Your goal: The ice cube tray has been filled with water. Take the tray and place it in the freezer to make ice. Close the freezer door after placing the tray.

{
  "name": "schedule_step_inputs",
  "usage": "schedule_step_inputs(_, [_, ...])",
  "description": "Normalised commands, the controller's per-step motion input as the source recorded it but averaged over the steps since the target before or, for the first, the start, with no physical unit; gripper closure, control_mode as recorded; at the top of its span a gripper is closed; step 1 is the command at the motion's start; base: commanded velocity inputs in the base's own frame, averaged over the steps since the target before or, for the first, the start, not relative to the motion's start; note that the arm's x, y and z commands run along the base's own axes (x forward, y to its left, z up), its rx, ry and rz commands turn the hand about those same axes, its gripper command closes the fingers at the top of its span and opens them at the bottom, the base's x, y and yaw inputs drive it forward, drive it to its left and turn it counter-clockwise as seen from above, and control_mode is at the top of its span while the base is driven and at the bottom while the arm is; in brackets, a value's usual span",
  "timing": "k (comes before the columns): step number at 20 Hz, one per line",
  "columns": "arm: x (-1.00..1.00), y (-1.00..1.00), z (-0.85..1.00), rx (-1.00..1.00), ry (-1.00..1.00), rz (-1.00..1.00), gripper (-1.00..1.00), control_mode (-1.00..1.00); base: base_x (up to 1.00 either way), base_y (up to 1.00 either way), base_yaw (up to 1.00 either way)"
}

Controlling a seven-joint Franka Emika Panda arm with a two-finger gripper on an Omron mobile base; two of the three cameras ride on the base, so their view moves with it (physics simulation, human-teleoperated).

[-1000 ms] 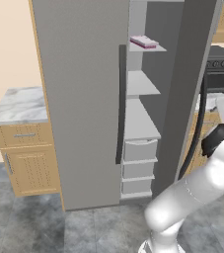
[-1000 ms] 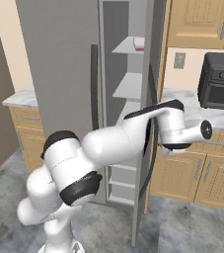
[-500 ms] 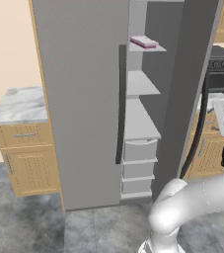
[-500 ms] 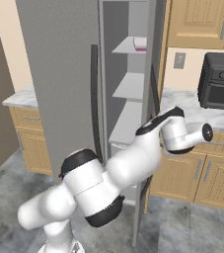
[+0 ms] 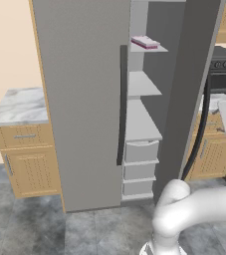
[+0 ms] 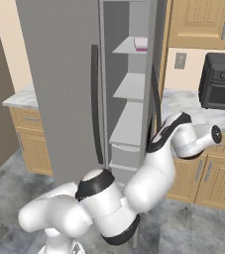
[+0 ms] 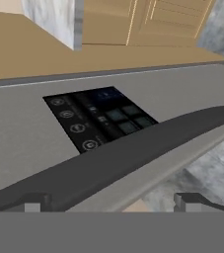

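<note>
While the freezer door (image 5: 191,89) stood swung open, the ice cube tray (image 5: 145,42) lay flat on the top shelf (image 6: 129,45) inside the freezer (image 5: 84,94), well above the white drawers (image 5: 140,151) at the bottom. At the outer face of that door, the fingers (image 7: 112,201) were spread wide with nothing between them, just beside the long dark handle (image 7: 108,158) and close to the black control panel. A marble-topped counter (image 5: 17,105) stood left of the freezer.
</note>
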Motion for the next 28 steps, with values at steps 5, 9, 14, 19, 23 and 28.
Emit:
schedule_step_inputs(5, [0.25,-0.01,-0.25,0.0,0.0,0.0,-1.0,-1.0,0.0,0.0,0.0])
schedule_step_inputs(9, [0.32,0.0,-0.43,0.0,0.0,0.0,-1.0,-1.0,0.0,0.0,0.0])
schedule_step_inputs(14, [0.34,-0.04,-0.45,0.0,0.0,0.0,-1.0,-1.0,0.0,0.0,0.0])
schedule_step_inputs(19, [0.43,-0.12,-0.36,0.0,0.0,0.0,-1.0,-1.0,0.0,0.0,0.0])
schedule_step_inputs(23, [0.62,0.01,-0.41,0.0,0.0,0.02,-1.0,-1.0,0.0,0.0,0.0])
schedule_step_inputs(28, [0.49,0.28,-0.49,0.0,0.0,0.07,-1.0,-1.0,0.0,0.0,0.0])
